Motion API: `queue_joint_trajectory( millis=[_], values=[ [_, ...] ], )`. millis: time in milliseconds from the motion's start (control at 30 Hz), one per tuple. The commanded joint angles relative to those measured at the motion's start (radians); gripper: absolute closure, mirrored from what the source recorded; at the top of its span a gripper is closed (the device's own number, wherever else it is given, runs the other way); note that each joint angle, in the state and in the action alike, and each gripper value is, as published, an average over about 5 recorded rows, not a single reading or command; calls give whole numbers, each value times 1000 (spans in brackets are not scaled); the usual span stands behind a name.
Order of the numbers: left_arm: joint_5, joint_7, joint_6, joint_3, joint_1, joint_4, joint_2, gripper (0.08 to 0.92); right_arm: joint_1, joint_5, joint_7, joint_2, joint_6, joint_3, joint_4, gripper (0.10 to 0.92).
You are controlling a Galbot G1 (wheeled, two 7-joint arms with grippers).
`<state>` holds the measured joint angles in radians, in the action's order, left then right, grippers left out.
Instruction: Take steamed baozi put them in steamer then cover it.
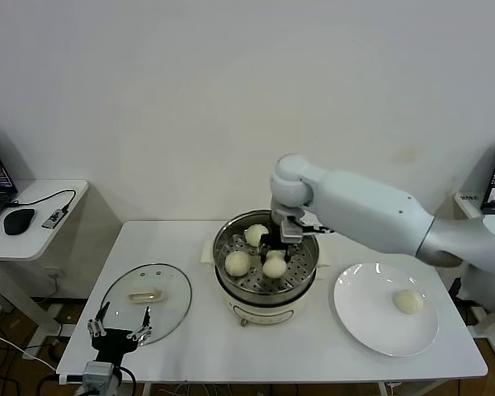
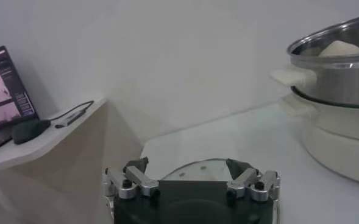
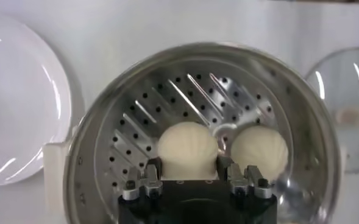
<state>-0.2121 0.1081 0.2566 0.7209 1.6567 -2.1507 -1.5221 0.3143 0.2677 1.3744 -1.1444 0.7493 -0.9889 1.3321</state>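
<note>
The steamer [image 1: 309,276] stands mid-table with three baozi inside. My right gripper [image 1: 279,247] reaches down into it and is shut on one baozi [image 3: 187,149], low over the perforated tray [image 3: 142,115]. A second baozi [image 3: 259,150] lies beside it, and a third [image 1: 256,235] sits toward the back. The fourth baozi [image 1: 408,301] lies on the white plate [image 1: 367,322]. The glass cover [image 1: 120,297] lies flat on the table's left. My left gripper [image 1: 120,332] is open and empty at the cover's near edge [image 2: 197,165].
A white side table [image 1: 33,223] with a mouse and cable stands to the left, apart from the work table. The steamer's white handle [image 2: 294,76] juts toward the left arm. The wall is close behind.
</note>
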Motion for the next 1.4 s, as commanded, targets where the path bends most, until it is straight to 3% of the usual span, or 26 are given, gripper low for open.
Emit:
queue_joint_trajectory(
  millis=[33, 433, 700, 833, 1167, 1400],
  values=[
    [1, 3, 1, 1, 0, -1, 0, 177, -31, 23, -4, -9, 27, -10, 47, 472],
    [1, 4, 0, 0, 8, -8, 3, 177, -38, 19, -27, -5, 1, -17, 46, 462],
    [0, 9, 1, -1, 9, -11, 4, 177, 18, -16, -52, 42, -98, 31, 64, 265],
    [0, 14, 1, -5, 11, -14, 6, 177, 72, -112, -47, 104, -188, 48, 50, 210],
    [30, 33, 14, -13, 5, -25, 15, 177, 186, -433, -33, 367, -617, 22, 35, 203],
    [46, 44, 24, -21, 1, -22, 28, 177, 63, -391, -14, 532, -966, 122, -12, 203]
  ],
)
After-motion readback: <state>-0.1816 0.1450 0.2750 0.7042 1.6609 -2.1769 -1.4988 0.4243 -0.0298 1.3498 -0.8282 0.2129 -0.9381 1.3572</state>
